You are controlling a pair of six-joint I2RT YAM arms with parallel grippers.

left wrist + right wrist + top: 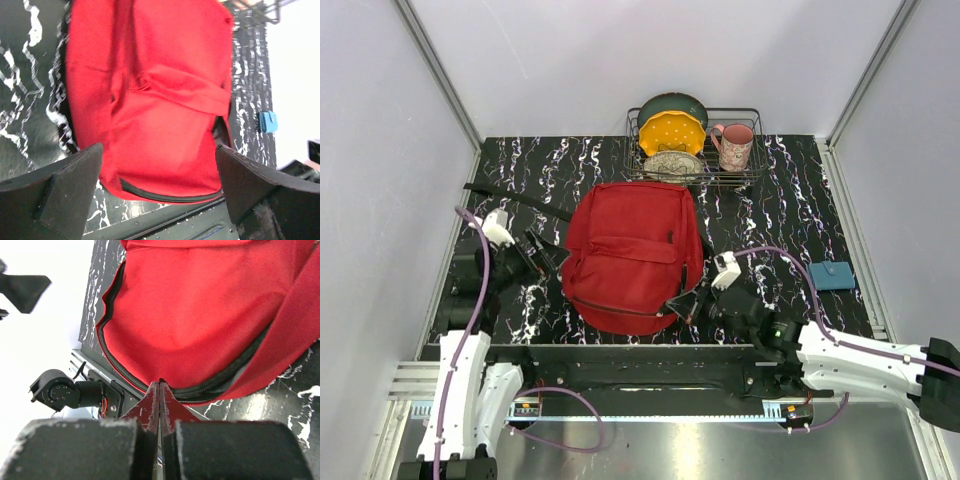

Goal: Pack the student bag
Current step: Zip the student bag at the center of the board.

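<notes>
**open the bag's mouth before you pack anything**

the student bag (632, 255) lies flat in the middle of the table (790, 215), front pocket up, its top edge toward the arm bases. the step in hand looks like getting the main zipper (235, 372) open. work one arm as an anchor and the other as the puller. run along the zipper's curve, not straight across it, or the soft fabric will bunch and the whole bag will slide. keep the pull low and close to the tabletop.

your right gripper (160, 384) is closed tight, its fingers pressed together, the tips right at the zipper seam on the bag's near right corner. whether it pinches the zipper tab or a fold of fabric, you cannot tell from here, so check before you pull.

your left gripper (540, 252) stands wide open just beside the bag's left side, holding nothing and not touching it. bring it onto the fabric to steady the bag.

a small blue pouch (831, 275) lies well apart on the right, likely something to pack.
</notes>
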